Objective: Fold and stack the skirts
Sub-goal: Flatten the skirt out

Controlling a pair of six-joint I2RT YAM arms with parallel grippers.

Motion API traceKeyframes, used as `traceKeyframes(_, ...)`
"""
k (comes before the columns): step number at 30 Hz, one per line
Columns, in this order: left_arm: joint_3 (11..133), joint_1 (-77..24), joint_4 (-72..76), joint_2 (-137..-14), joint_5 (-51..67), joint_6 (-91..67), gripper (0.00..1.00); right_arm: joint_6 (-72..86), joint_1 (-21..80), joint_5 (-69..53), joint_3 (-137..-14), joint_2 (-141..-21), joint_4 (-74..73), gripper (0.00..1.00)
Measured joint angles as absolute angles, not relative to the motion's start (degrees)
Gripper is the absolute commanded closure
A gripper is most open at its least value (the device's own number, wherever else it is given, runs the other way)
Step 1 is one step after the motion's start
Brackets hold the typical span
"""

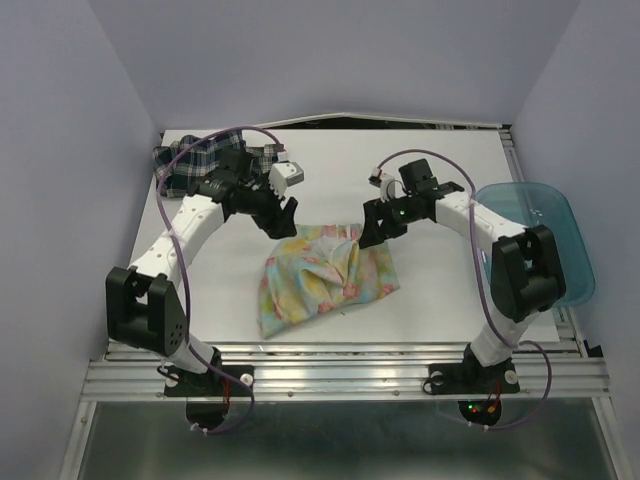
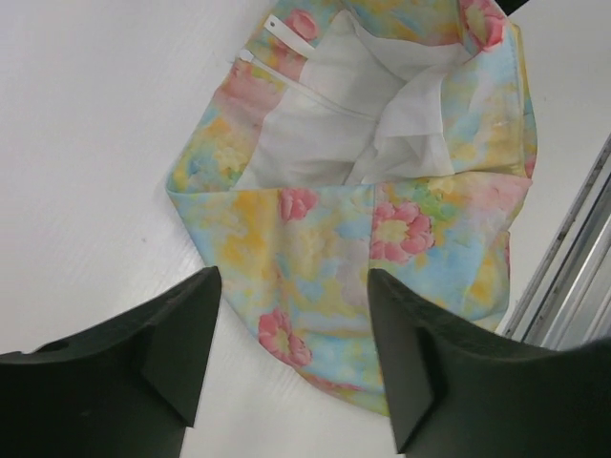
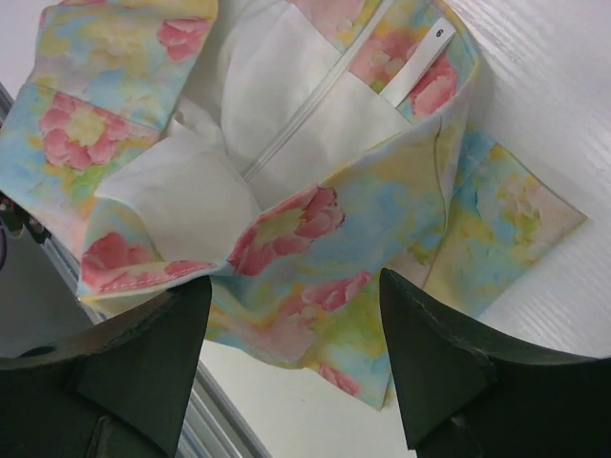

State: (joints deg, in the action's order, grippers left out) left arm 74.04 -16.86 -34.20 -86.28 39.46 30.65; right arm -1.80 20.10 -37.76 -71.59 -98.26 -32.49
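1. Risk of a lopsided fold: floral skirt [image 1: 325,275] [image 2: 382,191] [image 3: 315,219] crumpled on the table [image 1: 440,170], white lining turned out and bunched at the middle. Likely to shed the lining rather than carry a whole edge if pinched by the top layer alone.
2. Left claw [image 1: 283,215] [image 2: 291,286]: spread wide, gripping nothing, hovering over the skirt corner on its own side.
3. Right claw [image 1: 372,228] [image 3: 296,286]: likewise wide apart and empty, poised over the opposite corner. Floral skirt therefore just beneath and between both claws.
4. Risk of an uneven pull: likely to twist the cloth, or slide it across the smooth table, if gripped at mismatched heights or missed by one claw.
5. Plaid skirt [image 1: 190,165]: well behind the left claw, at the far table corner, partly covered by that arm and its cable. Rumpled; folded or not, cannot tell.
6. Teal bin [image 1: 550,230]: out beyond the right claw, partly behind the arm. Possibly knocked on a wide elbow swing.
7. Hard to judge: fingertip contact with the cloth. Skirt edges cut off in both wrist views; tag print too small to read in the left one.
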Motion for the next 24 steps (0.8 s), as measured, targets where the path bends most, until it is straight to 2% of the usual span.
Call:
traceKeyframes(3, 71.83, -16.95, -33.89, -86.28, 39.20, 29.19, 0.24, -1.67, 20.82, -39.03, -71.96, -100.95, -32.12, 0.42)
traceKeyframes(5, 69.80, -17.17, -33.21, -86.19, 38.70, 28.18, 0.24, -1.67, 21.37, -40.16, -71.96, -101.06, -32.14, 0.71)
traceKeyframes(6, 68.64, -17.39, -33.06, -86.19, 38.39, 27.68, 0.24, -1.78, 21.67, -40.82, -71.94, -100.60, -31.97, 0.91)
traceKeyframes(7, 67.88, -17.69, -32.93, -86.19, 38.02, 27.27, 0.25, -1.63, 21.91, -41.19, -71.85, -100.22, -31.70, 0.98)
traceKeyframes(13, 62.92, -20.34, -30.92, -85.52, 34.59, 25.39, 0.26, -4.14, 22.90, -42.22, -69.56, -91.92, -32.01, 0.99)
traceKeyframes(18, 61.36, -21.26, -27.99, -83.90, 30.26, 23.20, 0.25, -10.44, 23.94, -40.18, -62.57, -80.88, -33.87, 0.99)
traceKeyframes(24, 65.89, -21.28, -23.88, -88.44, 25.87, 20.60, 0.25, -15.29, 25.10, -33.61, -54.30, -79.37, -35.18, 0.99)
